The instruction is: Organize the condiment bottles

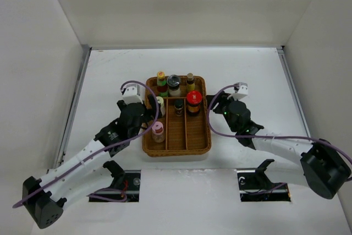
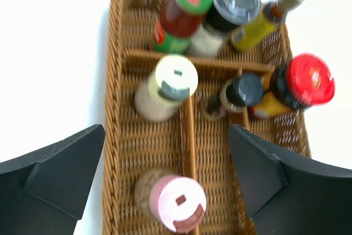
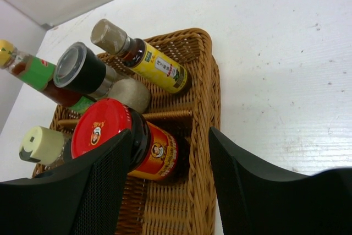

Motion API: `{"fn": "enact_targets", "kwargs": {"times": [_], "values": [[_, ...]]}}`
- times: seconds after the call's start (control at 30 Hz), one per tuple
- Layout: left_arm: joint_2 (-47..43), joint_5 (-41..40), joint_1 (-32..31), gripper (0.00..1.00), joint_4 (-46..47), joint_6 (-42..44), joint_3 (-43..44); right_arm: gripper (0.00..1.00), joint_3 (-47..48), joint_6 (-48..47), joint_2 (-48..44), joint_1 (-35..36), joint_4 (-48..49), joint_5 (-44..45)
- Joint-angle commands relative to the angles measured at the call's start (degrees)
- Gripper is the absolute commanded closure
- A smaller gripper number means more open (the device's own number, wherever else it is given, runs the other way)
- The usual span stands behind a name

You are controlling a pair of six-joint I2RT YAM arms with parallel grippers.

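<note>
- Bench (image 1: 110, 81): white, walled on three sides, with our things gathered at its middle
- Wicker tray (image 1: 176, 152) sits between the two arms, with a cross compartment at the far end and three long lanes running towards us
- Left fingers (image 2: 55, 174) stand wide apart over the left lane and clamp nothing; right fingers (image 3: 82, 191) are apart too, empty, at the tray's right rim
- Red-capped jar (image 1: 193, 102), the bulkiest, stands at the head of the right lane, just left of the right fingers and not between them
- Far compartment holds three upright, side by side: yellow-capped sauce bottle (image 1: 161, 82), grey-capped jar (image 1: 174, 85), tan-capped bottle (image 1: 190, 82)
- Pale-capped shaker (image 2: 175, 77) stands at the far end of the left lane
- Pink-capped shaker (image 2: 177, 202) is what we judge the coming move turns on: it stands upright in the left lane with its long axis pointing up at the wrist camera, below the gap between the left fingers, and the left arm is much the nearer
- Small dark-capped bottle (image 1: 179, 107) stands in the middle lane, close beside the red-capped jar
- We count every bottle inside the tray, so we judge little is left beyond lifting the left fingers straight up, clear of the pink cap
</note>
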Motion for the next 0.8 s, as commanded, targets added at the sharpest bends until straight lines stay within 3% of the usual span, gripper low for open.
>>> {"fn": "enact_targets", "kwargs": {"times": [0.0, 0.27, 0.77], "values": [[-1.2, -0.6, 2.0, 0.0, 2.4, 0.3, 3.4, 0.38, 0.0, -0.3, -2.6, 0.5, 3.2, 2.7], [-4.8, -0.6, 8.7, 0.0, 8.6, -1.0, 2.2, 0.36, -2.4, 1.2, -4.7, -1.1, 5.2, 5.0], [3.0, -1.5, 11.3, 0.0, 11.6, -5.4, -1.3, 0.36, -1.6, 1.4, -1.7, -1.9, 5.4, 4.1]]}}
